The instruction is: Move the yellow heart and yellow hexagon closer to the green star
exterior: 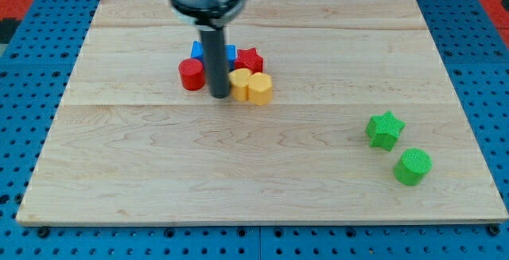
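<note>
Two yellow blocks sit touching each other left of the board's middle, near the view's top: the left one [240, 80] and the right one [259, 88]; I cannot tell which is the heart and which the hexagon. The green star [385, 130] lies far off at the view's right. My tip [220, 95] stands on the board just left of the left yellow block, touching or nearly touching it, with the red cylinder [191, 75] on its other side.
A blue block [197, 52] sits behind the rod, partly hidden. A red star [250, 60] lies just above the yellow blocks. A green cylinder [413, 167] lies below and right of the green star. The wooden board [238, 180] ends near the view's bottom.
</note>
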Motion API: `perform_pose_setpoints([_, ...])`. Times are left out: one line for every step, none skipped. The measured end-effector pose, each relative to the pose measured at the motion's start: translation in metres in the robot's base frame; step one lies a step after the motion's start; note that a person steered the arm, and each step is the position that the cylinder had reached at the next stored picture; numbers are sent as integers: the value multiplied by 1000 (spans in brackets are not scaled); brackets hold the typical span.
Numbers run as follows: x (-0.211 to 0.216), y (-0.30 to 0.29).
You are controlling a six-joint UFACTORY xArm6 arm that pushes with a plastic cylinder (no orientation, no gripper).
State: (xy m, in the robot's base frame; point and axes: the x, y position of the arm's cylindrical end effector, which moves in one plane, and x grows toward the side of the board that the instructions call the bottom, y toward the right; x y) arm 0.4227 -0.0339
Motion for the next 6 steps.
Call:
perform_pose_setpoints([-12,-12])
perform_pose_setpoints([-25,-14])
perform_pose_setpoints([-21,37])
perform_pose_setpoints([5,109])
perform_pose_setpoints([18,139])
perform_pose_setpoints([18,139])
